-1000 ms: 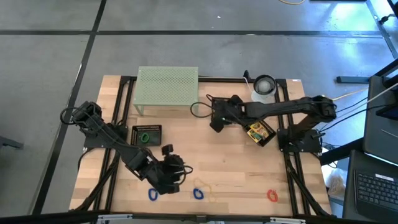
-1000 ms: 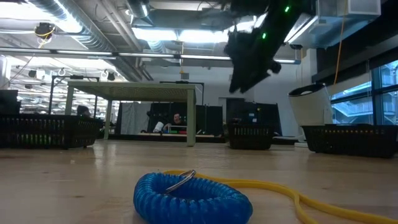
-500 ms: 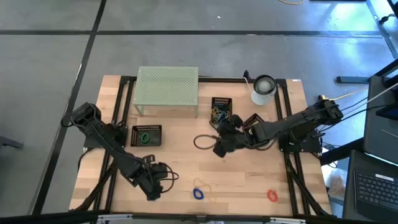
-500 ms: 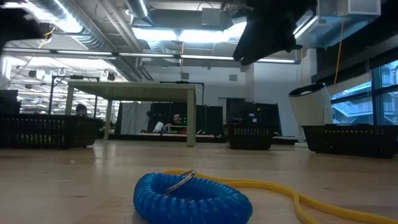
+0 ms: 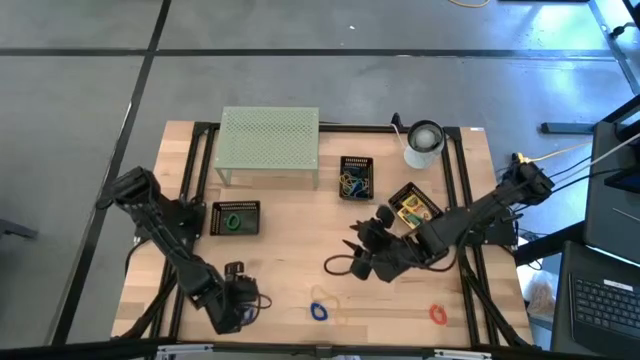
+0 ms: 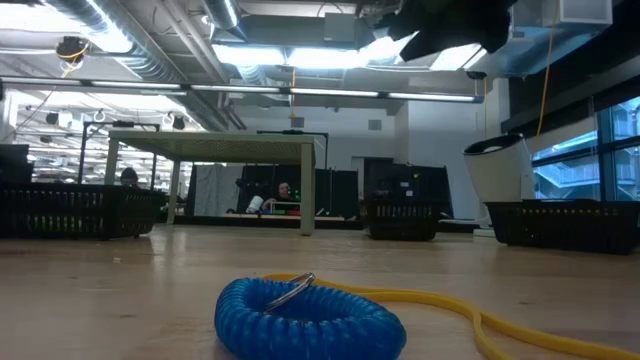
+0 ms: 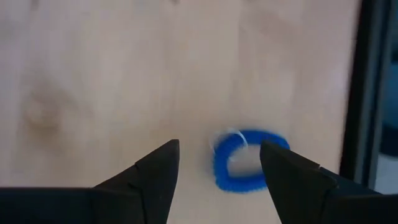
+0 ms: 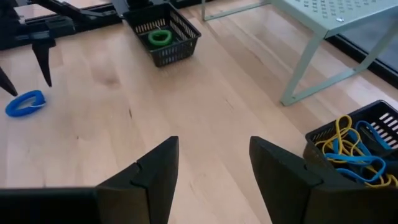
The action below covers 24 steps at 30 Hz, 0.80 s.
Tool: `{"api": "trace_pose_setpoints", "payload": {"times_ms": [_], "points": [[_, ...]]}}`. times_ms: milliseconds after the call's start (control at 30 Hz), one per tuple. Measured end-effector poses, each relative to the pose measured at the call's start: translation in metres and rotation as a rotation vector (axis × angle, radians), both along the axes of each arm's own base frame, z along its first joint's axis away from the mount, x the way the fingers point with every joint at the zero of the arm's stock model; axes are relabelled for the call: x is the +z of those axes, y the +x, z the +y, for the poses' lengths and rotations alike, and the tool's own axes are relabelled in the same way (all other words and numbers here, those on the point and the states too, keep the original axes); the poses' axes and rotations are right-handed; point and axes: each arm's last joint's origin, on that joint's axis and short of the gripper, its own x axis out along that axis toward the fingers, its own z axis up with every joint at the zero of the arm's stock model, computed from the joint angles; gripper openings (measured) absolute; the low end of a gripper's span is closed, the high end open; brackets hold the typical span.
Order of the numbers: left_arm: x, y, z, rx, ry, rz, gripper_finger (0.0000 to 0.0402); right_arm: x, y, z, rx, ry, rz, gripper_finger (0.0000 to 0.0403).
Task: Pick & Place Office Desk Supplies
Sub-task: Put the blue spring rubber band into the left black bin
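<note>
Left arm nearer; blue coiled loop [image 7: 245,161]

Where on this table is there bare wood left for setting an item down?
Bare wood lies between the basket with the green coil and the right gripper, below the mesh stand. A smaller patch sits between the blue coil and red coil. The far right is crowded: the basket of bands, crayon basket, white roll.
</note>
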Motion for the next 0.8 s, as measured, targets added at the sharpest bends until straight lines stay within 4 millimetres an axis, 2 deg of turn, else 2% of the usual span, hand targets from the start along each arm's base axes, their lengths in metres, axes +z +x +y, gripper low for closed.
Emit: {"api": "trace_pose_setpoints", "payload": {"times_ms": [267, 633, 800], "points": [[-0.004, -0.016, -0.013, -0.101, 0.103, -0.077, 0.0212, 0.001, -0.006, 0.009, -0.019, -0.033, -0.035, 0.0198], [-0.043, -0.015, -0.021, -0.144, 0.187, 0.033, 0.0212, 0.001, -0.007, 0.011, -0.021, -0.039, -0.041, 0.0198], [-0.045, -0.015, -0.020, -0.144, 0.209, 0.034, 0.0191, 0.001, -0.007, 0.011, -0.020, -0.041, -0.040, 0.0198]]}}
